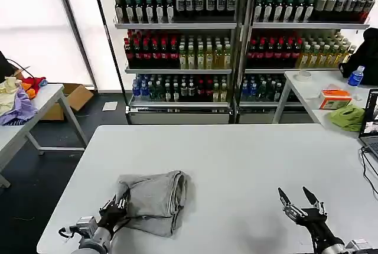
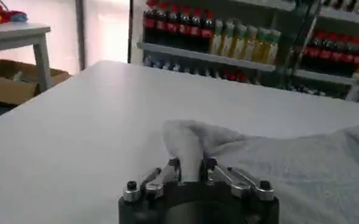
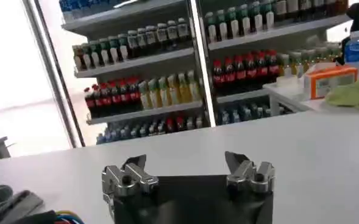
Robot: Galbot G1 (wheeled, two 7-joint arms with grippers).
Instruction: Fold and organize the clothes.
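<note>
At the table's near edge the left gripper [image 1: 118,205] pinched the near-left corner of the folded grey shirt [image 1: 155,199], which lay bunched just beyond it on the white table [image 1: 236,159], while the right gripper [image 1: 300,201] hovered well apart, fingers spread wide and empty.

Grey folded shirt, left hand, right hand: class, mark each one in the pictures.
Grey folded shirt [image 1: 155,198]: head view, middle of the bundle.
Left hand [image 2: 191,172]: left wrist view, between fingertips pinching the shirt's edge.
Right hand [image 1: 298,198]: head view, between the spread fingertips.
</note>
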